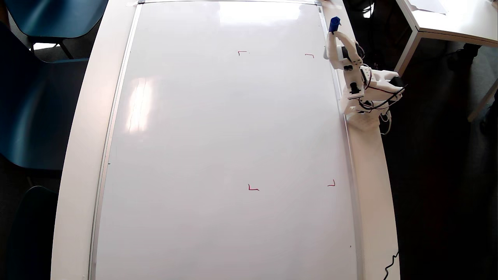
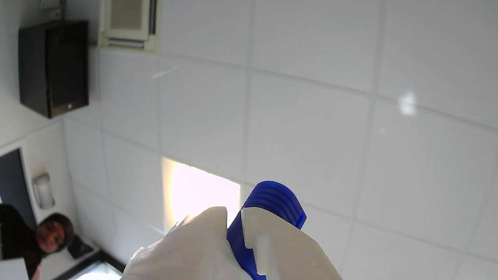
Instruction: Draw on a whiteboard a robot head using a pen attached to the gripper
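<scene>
The whiteboard (image 1: 218,128) fills most of the overhead view, glossy white with a thin silver frame. Small red corner marks (image 1: 242,52) (image 1: 309,55) (image 1: 253,188) (image 1: 332,184) sit on its right half. No robot head or blue line shows on it. My gripper (image 1: 334,34) is at the board's upper right edge, shut on the pen (image 1: 334,24), whose dark blue end points toward the top of the view. In the wrist view the gripper (image 2: 235,219) faces the ceiling, with the blue pen (image 2: 274,198) wedged between the white fingers (image 2: 194,241).
My arm's base (image 1: 365,116) stands on the white table rim (image 1: 78,155) right of the board. Blue chairs (image 1: 39,97) are at left, another white table (image 1: 447,19) at top right. A black cable (image 1: 391,264) lies at bottom right. A person's face (image 2: 54,235) shows low left.
</scene>
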